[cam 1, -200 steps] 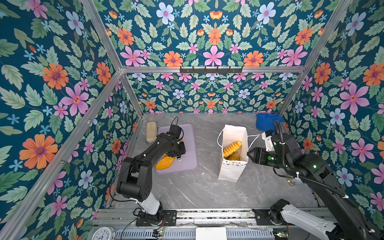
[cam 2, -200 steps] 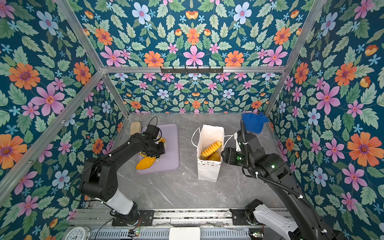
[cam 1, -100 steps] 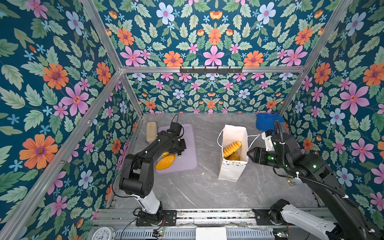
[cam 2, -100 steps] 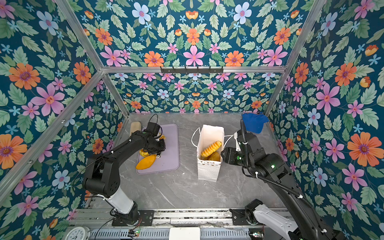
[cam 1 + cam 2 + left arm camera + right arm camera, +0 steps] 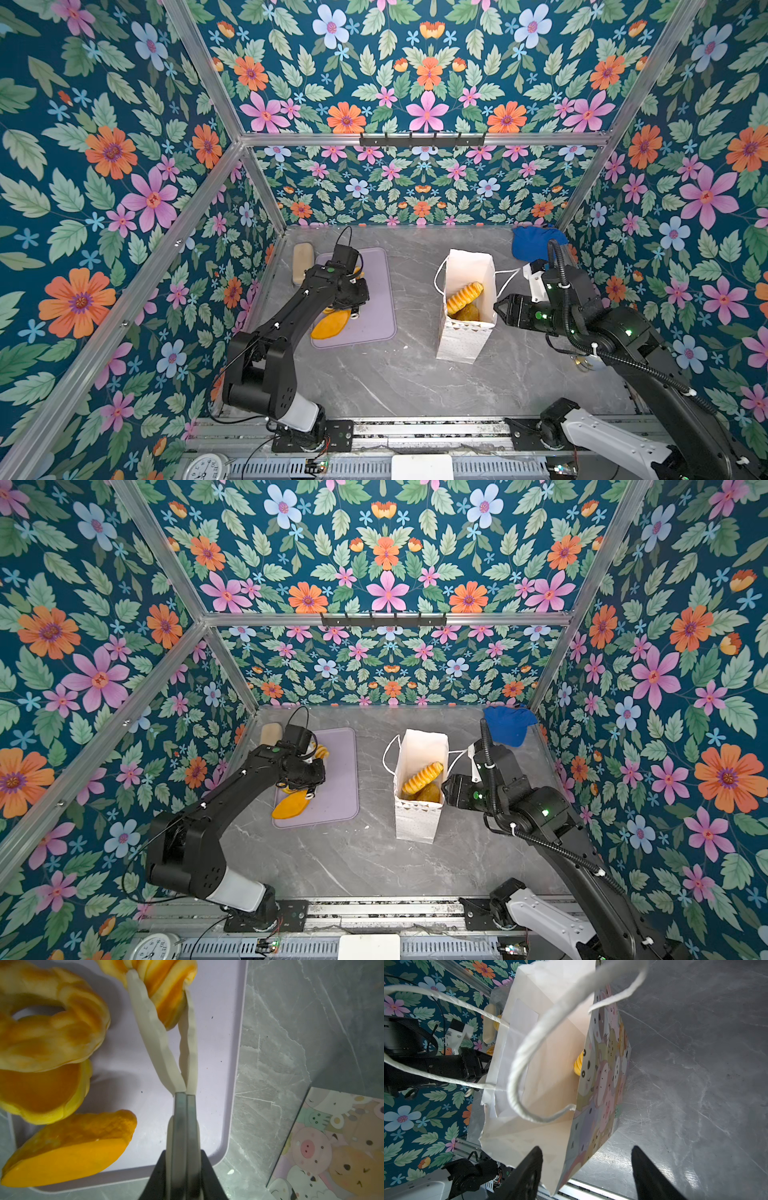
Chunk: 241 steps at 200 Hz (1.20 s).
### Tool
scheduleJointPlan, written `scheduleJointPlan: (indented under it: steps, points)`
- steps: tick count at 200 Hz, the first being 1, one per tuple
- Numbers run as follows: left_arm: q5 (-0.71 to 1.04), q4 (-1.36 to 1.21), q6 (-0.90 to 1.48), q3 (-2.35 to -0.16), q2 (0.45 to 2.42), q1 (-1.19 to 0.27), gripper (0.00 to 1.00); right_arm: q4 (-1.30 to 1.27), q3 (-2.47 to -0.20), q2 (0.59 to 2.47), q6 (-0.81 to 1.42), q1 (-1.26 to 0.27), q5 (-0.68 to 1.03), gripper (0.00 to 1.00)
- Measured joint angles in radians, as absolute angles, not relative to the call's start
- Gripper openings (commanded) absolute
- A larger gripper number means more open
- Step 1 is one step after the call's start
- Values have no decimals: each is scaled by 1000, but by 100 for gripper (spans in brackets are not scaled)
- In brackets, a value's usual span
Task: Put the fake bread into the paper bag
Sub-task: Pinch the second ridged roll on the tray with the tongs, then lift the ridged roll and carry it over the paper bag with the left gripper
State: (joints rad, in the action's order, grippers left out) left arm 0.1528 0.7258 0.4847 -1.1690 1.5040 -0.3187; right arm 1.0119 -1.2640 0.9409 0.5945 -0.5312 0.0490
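Clamping left fingers on tongs pinching a glossy ridged loaf, golden with orange stripes, over the lilac tray, beside ring doughnut and orange bun. Spreading right fingers wide astride the paper bag rim, perhaps touching. Standing upright mid-tabletop with two pastries inside, unmoved since a second ago; left arm slightly shifted.

The upright, open paper bag contains two golden pastries; a doughnut, tart, oval bun and pinched ridged loaf occupy the mat.

Ridged loaf cut off at the edge, ring doughnut cropped and blurred, tart half under doughnut
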Motion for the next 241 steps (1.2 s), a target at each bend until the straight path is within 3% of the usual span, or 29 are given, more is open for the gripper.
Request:
scheduleJointPlan:
  steps: [78, 155, 241]
  points:
    - [125, 803, 410, -1279, 1375, -393, 2, 1003, -1269, 953, 595, -531, 51, 68]
    - [-68, 838, 308, -1429, 1368, -636, 1, 1003, -1269, 951, 596, -531, 53, 68]
    - [-211, 868, 245, -1493, 1268, -766, 0, 1005, -1276, 954, 595, -531, 50, 68]
